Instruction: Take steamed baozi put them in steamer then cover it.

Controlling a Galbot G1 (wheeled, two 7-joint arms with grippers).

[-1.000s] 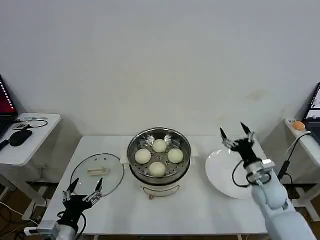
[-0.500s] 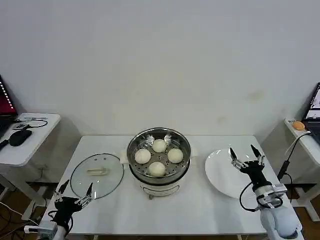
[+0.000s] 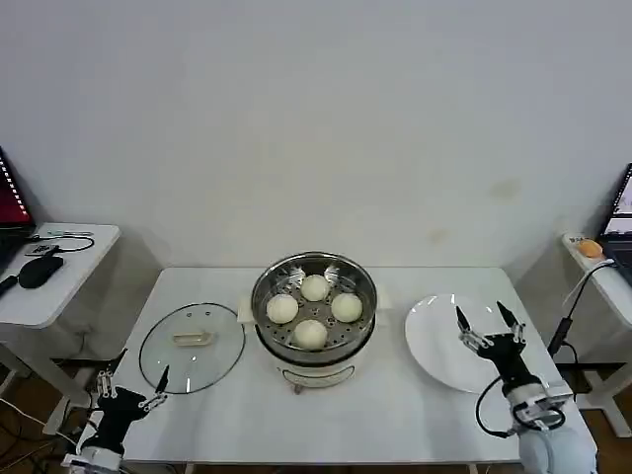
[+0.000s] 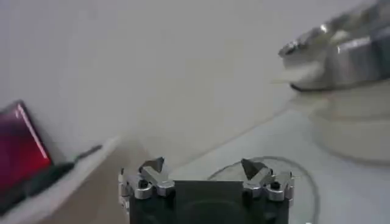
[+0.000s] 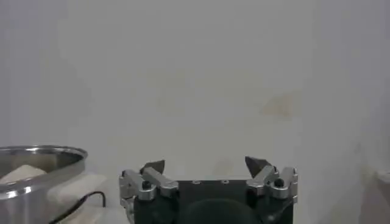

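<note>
At the near left corner of your worktop (image 3: 395, 415) your left gripper (image 3: 131, 381) hangs wide open and empty, and at the near right edge your right gripper (image 3: 490, 317) stands just as spread and bare over the white plate (image 3: 434, 341). Past the left gripper the cover (image 3: 192, 347) lies flat by the left edge, off the steamer (image 3: 314, 314). The steamer sits mid-worktop with all four steamed baozi (image 3: 311, 334) on its tray; no writing is readable.

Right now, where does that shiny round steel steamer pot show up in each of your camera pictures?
Head view: the shiny round steel steamer pot sits mid-table, between glass lid and white plate.
Left wrist view: far side, past the left pincer, steamer at.
Right wrist view: its rim at the picture's edge.
Shared landmark: the steamer's bright metal rim.
</note>
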